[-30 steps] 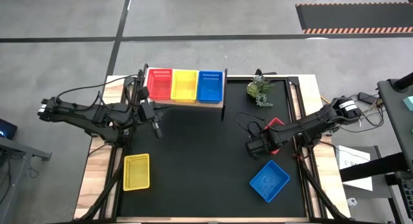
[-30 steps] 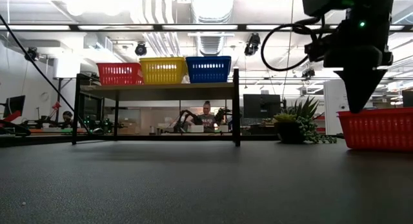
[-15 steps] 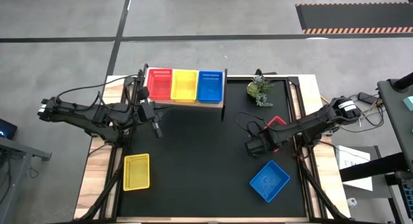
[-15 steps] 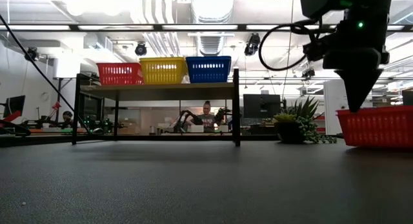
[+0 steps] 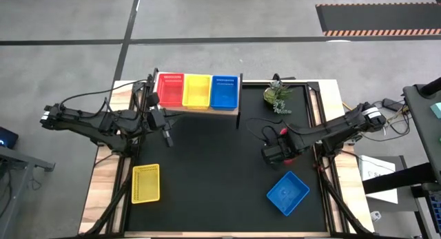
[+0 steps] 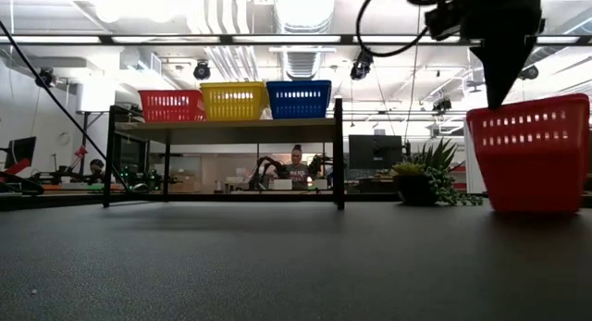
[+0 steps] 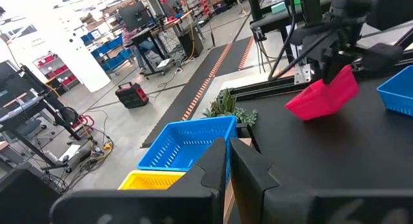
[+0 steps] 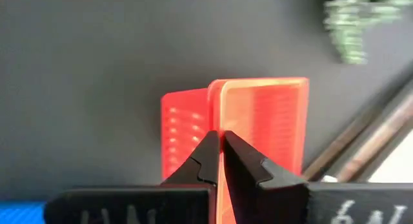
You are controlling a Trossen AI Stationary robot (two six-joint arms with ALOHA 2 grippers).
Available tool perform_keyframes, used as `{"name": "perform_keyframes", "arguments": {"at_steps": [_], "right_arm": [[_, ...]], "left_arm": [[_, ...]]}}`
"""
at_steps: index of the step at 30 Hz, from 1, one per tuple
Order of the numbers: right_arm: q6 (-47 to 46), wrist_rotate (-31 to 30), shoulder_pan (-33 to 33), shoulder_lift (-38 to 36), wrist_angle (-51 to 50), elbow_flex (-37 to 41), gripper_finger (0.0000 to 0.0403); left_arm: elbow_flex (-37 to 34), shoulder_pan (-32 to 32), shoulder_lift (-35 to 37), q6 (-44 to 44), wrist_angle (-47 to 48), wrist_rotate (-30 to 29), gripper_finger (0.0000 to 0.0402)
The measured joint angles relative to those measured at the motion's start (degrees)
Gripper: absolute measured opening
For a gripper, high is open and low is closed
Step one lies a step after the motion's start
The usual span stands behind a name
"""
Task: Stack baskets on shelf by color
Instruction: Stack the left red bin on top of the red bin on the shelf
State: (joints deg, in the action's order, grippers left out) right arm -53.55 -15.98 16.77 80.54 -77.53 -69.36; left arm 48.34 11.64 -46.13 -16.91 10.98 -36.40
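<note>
Right gripper (image 6: pixel 499 101) clamped on the rim of a red basket (image 6: pixel 527 154), fingers pinched together over the basket's wall in the right wrist view (image 8: pixel 218 161); basket lifted and tilted, hanging below the gripper in the low view, with its lower edge at or just above the black counter (image 5: pixel 207 170), contact impossible to tell; in the high view, right gripper (image 5: pixel 274 152) at about 3 o'clock from the counter's middle, the basket almost wholly hidden under the arm there; same basket visible far off in the left wrist view (image 7: pixel 322 98), tilted under the right arm.

Left gripper (image 5: pixel 167 137) parked above the counter at about 10 o'clock, just in front of the shelf (image 5: pixel 200 109); fingers pressed together with nothing between them in the left wrist view (image 7: pixel 227 169).

Shelf at about 11 o'clock on the counter, carrying three baskets side by side and touching: a second red basket (image 5: pixel 170 89) toward the left arm's side, a yellow basket (image 5: pixel 196 90) in the middle, a blue basket (image 5: pixel 224 91) toward the right arm's side; same row visible on the shelf top in the low view (image 6: pixel 222 124).

Second yellow basket (image 5: pixel 145 182) flat on the counter at about 8 o'clock; second blue basket (image 5: pixel 288 192) flat at about 4 o'clock, turned at an angle, near the right gripper but apart from it.

Small potted plant (image 5: pixel 277 96) at about 1 o'clock, well apart from the shelf's end.
</note>
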Motion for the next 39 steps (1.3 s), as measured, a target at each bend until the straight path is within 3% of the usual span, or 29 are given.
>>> {"name": "perform_keyframes", "arguments": {"at_steps": [1, 4, 6, 9, 11, 15, 28, 34, 39], "right_arm": [[2.2, 1.6, 0.1, -0.1, 0.9, -0.2, 0.0008], [-1.7, -2.4, 0.4, -0.2, -2.7, -0.7, 0.0008], [0.3, -0.2, 0.3, -0.8, -2.5, -0.5, 0.0008], [-2.8, -4.4, 0.7, -0.8, -4.3, -0.4, 0.0008], [-1.3, -3.9, 0.7, -1.5, -4.1, -0.3, 0.0008], [-3.5, -10.6, 1.1, -2.1, -6.4, -0.1, 0.0008], [-1.8, -15.0, 1.8, -12.0, -3.3, -1.7, 0.0008], [6.9, -17.7, 2.9, -12.5, 2.4, -7.0, 0.0008], [24.7, -12.4, 4.5, -12.2, 20.3, -8.0, 0.0008]], "left_arm": [[0.0, 0.0, 0.0, 0.0, 0.0, 0.0, 0.0004], [0.0, 0.0, -0.2, 0.0, 0.0, 0.0, 0.0004], [0.0, 0.0, -0.4, 0.0, 0.0, 0.0, 0.0004], [0.0, 0.0, -0.7, 0.0, 0.1, 0.0, 0.0004], [0.0, 0.0, -1.1, 0.0, 0.0, 0.0, 0.0004], [0.0, 0.0, -1.5, 0.0, 0.0, 0.0, 0.0004], [0.0, 0.0, -1.5, 0.0, 0.0, 0.0, 0.0004], [0.0, 0.0, -2.1, 0.0, 0.0, 0.0, 0.0004], [0.0, 0.0, -2.9, 0.1, -0.1, 0.0, 0.0004]]}}
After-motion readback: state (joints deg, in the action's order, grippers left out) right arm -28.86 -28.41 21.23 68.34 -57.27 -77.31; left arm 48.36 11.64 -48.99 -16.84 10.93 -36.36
